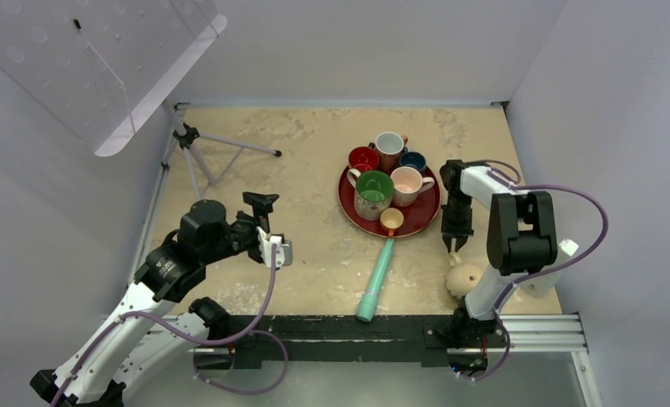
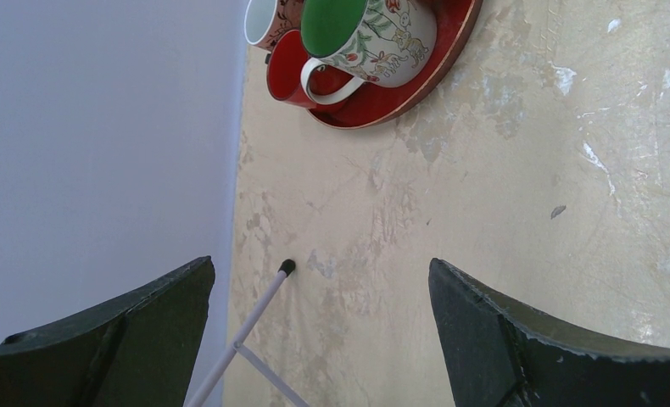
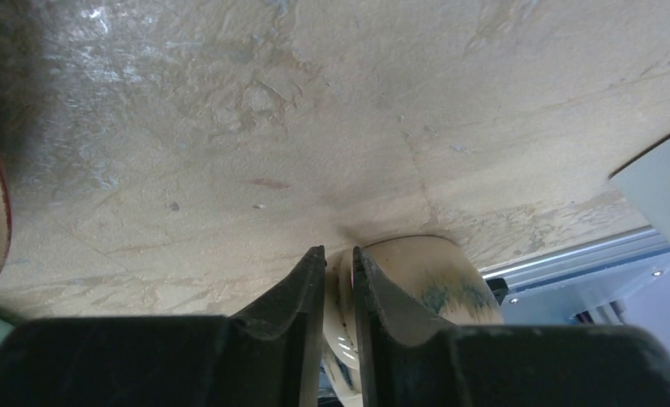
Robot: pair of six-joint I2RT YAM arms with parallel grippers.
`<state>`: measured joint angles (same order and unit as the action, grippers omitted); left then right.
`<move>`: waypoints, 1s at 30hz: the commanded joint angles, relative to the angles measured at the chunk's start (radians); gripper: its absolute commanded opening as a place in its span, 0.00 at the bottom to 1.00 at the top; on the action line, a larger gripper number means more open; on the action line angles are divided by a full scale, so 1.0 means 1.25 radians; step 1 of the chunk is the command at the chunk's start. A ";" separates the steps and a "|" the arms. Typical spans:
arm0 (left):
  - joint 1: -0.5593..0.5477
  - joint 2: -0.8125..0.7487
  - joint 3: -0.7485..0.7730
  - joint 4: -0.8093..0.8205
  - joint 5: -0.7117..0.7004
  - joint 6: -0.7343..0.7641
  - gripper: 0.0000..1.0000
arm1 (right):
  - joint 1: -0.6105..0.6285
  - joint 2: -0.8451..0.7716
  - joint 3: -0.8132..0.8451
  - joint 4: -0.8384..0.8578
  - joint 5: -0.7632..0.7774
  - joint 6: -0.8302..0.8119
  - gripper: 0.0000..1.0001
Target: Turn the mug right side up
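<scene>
— Mottled beige tabletop, closed in by pale walls, was seen. Where was the mug [image 1: 467, 278] found?

— It was found on the bare table near the front rail, just beside the right arm's base and well apart from the red tray [image 1: 347, 212] of cups.

— How was the right gripper [image 3: 338, 256] set?

— It was poised over the mug. Its fingers [image 3: 293, 297] were pressed almost together on a thin pale part of the mug, possibly the loop handle, though that could not be made out for certain.

— And the left gripper [image 2: 321, 260]?

— It was held above the table to the left of the tray. Its jaws were spread wide, and nothing was gripped between them.

— What else was noted?

— A teal-handled tool [image 1: 376, 284] was laid between the tray and the front rail, with its orange head at the tray's near rim.
</scene>
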<state>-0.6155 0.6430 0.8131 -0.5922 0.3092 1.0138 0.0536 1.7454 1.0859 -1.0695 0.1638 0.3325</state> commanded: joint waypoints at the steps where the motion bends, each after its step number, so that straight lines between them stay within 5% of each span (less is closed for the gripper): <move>1: 0.004 0.005 0.006 0.022 -0.002 0.009 1.00 | 0.007 0.010 -0.003 -0.007 -0.025 -0.018 0.14; 5: 0.004 0.007 0.006 0.023 -0.003 0.010 1.00 | 0.008 0.013 0.002 -0.010 -0.018 -0.018 0.09; 10: 0.005 0.007 0.004 0.022 0.001 0.009 1.00 | 0.011 0.023 0.048 -0.028 -0.031 -0.037 0.17; 12: 0.005 0.008 0.003 0.020 -0.002 0.011 1.00 | 0.021 -0.004 0.068 -0.048 -0.026 -0.035 0.34; 15: 0.004 0.010 0.002 0.023 0.002 0.011 1.00 | 0.021 -0.053 0.069 -0.057 -0.013 -0.028 0.72; 17: 0.004 0.011 0.002 0.026 0.005 0.013 1.00 | 0.021 -0.058 0.062 -0.045 -0.036 -0.040 0.83; 21: 0.005 0.009 0.001 0.026 0.007 0.018 1.00 | 0.025 -0.100 0.188 -0.004 -0.129 -0.082 0.89; 24: 0.004 0.005 0.001 0.025 0.008 0.008 1.00 | 0.023 -0.207 0.259 0.048 -0.030 0.000 0.99; 30: 0.004 0.003 0.002 0.027 0.010 0.007 1.00 | 0.012 -0.457 0.120 0.210 -0.106 0.311 0.93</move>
<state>-0.6155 0.6540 0.8131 -0.5919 0.3065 1.0149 0.0769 1.3369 1.3365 -0.9142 0.0887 0.4377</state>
